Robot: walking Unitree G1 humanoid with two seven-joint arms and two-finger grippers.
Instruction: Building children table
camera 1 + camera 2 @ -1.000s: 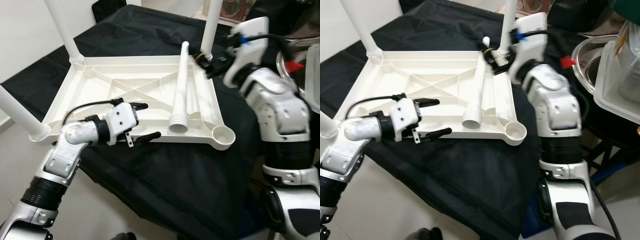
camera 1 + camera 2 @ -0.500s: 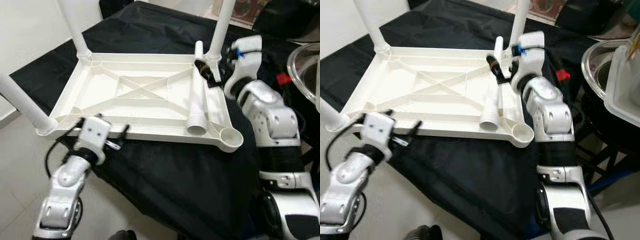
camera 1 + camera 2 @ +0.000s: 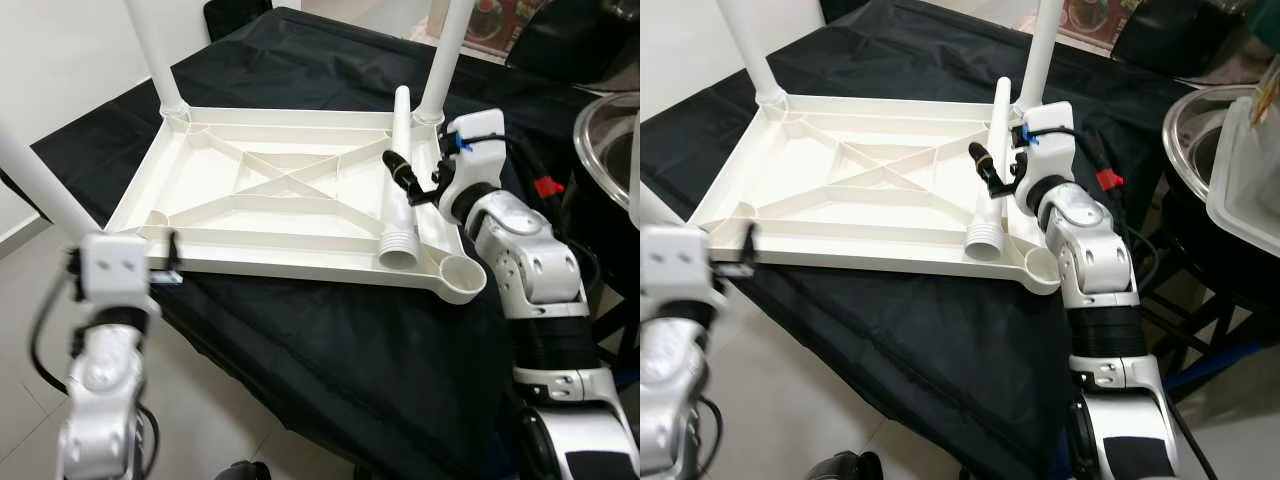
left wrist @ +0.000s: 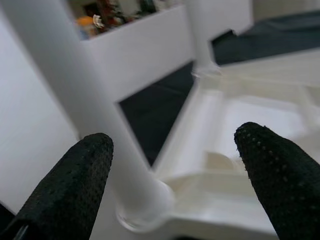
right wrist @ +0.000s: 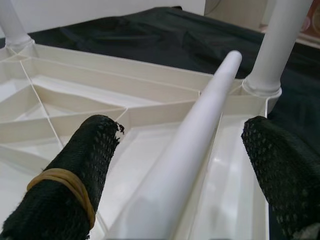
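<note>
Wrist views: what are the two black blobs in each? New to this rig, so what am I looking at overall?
The blobs are the black fingers of a humanoid robot's two-finger tools; each wrist camera looks along them. The two eye views come from its head, looking down. A white plastic table top lies upside down on a black cloth, with three white legs standing in their sockets. The right tool is open astride the loose white leg that lies on the top. The left tool is open at the near left corner. Nothing is held.
</note>
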